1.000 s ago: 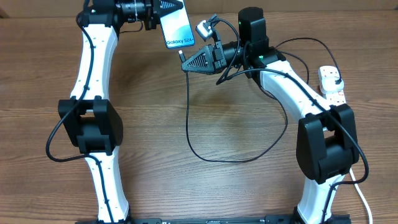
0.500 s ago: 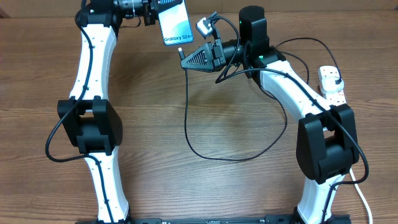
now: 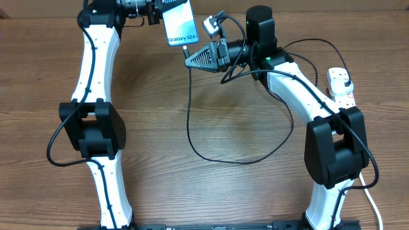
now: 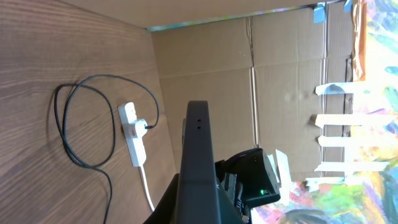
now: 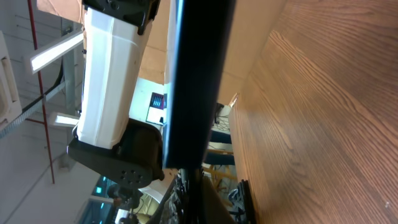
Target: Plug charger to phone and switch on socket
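The phone (image 3: 179, 24), cyan screen up, is held above the table's far edge by my left gripper (image 3: 160, 11), which is shut on its top end. My right gripper (image 3: 190, 61) is shut on the charger (image 3: 190, 115) near its connector tip, and the tip sits at the phone's bottom edge. The black cable loops over the table to a white plug in the white socket (image 3: 340, 86) at the right. In the left wrist view the phone (image 4: 199, 155) is edge-on, with the socket (image 4: 133, 134) beyond. In the right wrist view the phone (image 5: 199, 81) is a dark bar just ahead of my jaws (image 5: 194, 199).
The socket's thick white cord (image 3: 374, 204) runs off the front right. The charger cable's loop (image 4: 68, 124) lies on the wood between both arms. A cardboard wall (image 4: 249, 74) stands behind the table's far edge.
The phone has risen slightly toward the far edge. My right gripper has shifted slightly toward the far edge, bringing the connector tip to the phone's bottom edge.
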Controlling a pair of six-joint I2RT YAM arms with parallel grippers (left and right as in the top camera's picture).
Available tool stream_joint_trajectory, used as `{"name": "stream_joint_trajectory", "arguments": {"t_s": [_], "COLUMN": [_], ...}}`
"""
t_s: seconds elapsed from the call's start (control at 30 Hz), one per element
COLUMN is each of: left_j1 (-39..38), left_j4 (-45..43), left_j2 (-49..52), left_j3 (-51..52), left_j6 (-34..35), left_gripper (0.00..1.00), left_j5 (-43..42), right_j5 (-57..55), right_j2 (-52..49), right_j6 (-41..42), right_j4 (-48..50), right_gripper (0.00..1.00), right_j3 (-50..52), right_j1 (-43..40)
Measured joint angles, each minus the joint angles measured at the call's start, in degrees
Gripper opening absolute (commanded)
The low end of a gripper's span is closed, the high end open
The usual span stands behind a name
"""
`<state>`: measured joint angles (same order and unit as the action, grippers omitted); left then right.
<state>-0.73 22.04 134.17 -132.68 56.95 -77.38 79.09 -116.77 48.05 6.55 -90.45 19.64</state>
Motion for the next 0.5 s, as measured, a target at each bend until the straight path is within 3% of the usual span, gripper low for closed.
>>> {"name": "stream_joint_trajectory", "arguments": {"t_s": [0.5], "left_j1": [0.00], "left_j4": [-0.87], "left_j2": [0.00], "left_j3": [0.00], "left_j6": [0.00], "left_gripper": [0.04], "left_j5": [-0.04], "right_j5": [-0.24], "right_j2": [0.00], "right_j6": [1.44], "right_j4": [2.03], "right_gripper": [0.04], "right_j3": [0.00], "right_j1": [0.00]}}
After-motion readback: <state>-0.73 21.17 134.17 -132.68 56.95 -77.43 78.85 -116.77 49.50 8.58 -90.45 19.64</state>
